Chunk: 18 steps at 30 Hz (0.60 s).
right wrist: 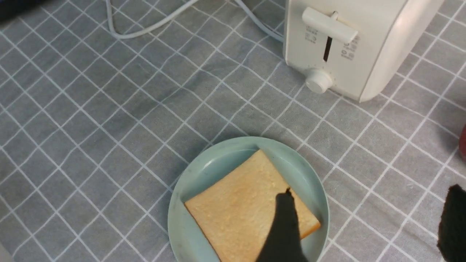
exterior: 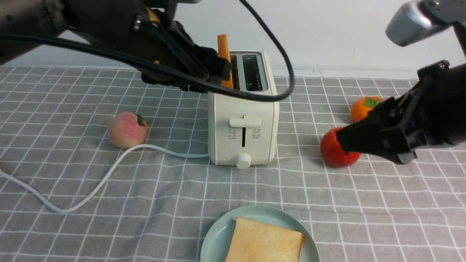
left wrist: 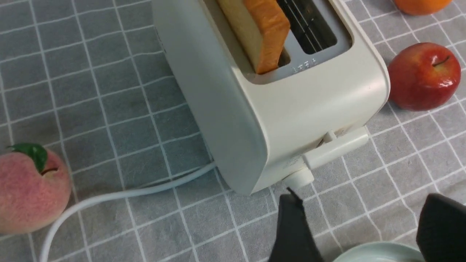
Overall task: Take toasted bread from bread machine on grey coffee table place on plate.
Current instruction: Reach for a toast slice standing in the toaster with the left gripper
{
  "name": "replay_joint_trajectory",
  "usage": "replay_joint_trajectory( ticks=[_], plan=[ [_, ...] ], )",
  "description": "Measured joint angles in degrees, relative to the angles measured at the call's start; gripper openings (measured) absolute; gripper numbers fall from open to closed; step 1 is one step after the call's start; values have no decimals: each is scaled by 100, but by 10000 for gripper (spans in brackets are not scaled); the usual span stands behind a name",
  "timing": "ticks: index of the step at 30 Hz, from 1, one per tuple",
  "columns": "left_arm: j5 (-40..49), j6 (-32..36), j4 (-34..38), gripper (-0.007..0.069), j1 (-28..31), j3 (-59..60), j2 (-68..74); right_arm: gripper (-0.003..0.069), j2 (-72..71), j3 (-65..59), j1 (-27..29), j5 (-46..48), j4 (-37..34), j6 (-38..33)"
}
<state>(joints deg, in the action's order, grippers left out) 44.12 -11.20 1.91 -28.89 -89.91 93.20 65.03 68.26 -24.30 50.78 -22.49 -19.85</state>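
The cream-white bread machine point(exterior: 242, 120) stands mid-table on the grey coffee table point(exterior: 72, 94). One slice of toasted bread point(exterior: 223, 46) sticks up from its left slot and also shows in the left wrist view point(left wrist: 265, 32). The right slot looks empty. A second slice point(exterior: 262, 242) lies flat on the mint-green plate point(exterior: 214, 238) at the front. My left gripper point(exterior: 218, 71) is open and empty, raised by the toaster's left slot; its fingers point(left wrist: 291, 225) do not touch the toast. My right gripper point(exterior: 344, 140) is open and empty, right of the toaster.
A peach point(exterior: 127, 129) lies left of the toaster, beside the white cord point(exterior: 109, 171) that runs forward-left. A red apple point(exterior: 333, 153) sits just behind my right gripper, with an orange point(exterior: 364, 107) further back.
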Motion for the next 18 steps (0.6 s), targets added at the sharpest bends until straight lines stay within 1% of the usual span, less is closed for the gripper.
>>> replay_joint_trajectory(
  ticks=[1, 4, 5, 6, 7, 8, 12, 14, 15, 18],
  plan=[
    [18, -242, -151, 437, -54, -152, 145, 526, -58, -18, 0, -12, 0, 0],
    [95, -1290, -826, 437, -160, -850, 742, 526, -271, -44, 0, -18, 0, 0],
    [104, -1344, -903, 437, -162, -938, 817, 526, -271, -44, 0, -18, 0, 0],
    [135, -1678, -1104, 437, -167, -1249, 1075, 526, -376, -44, 0, -18, 0, 0],
    [136, -1712, -1137, 437, -167, -1334, 1148, 526, -387, -44, 0, -18, 0, 0],
    [148, -1917, -1249, 437, -167, -1649, 1425, 526, -481, -44, 0, -18, 0, 0],
    [2, -2088, -1415, 439, -167, -2132, 2020, 526, -643, -44, 0, -18, -6, 0],
    [-106, -2167, -1465, 440, -167, -2166, 2138, 526, -678, -44, 0, -12, -15, 0],
    [-279, -2322, -1591, 440, -167, -2195, 2321, 526, -725, -44, 0, -12, -35, 0],
    [-378, -2612, -1886, 437, -167, -2201, 2504, 526, -809, -44, 0, -12, -55, 4]
  ],
)
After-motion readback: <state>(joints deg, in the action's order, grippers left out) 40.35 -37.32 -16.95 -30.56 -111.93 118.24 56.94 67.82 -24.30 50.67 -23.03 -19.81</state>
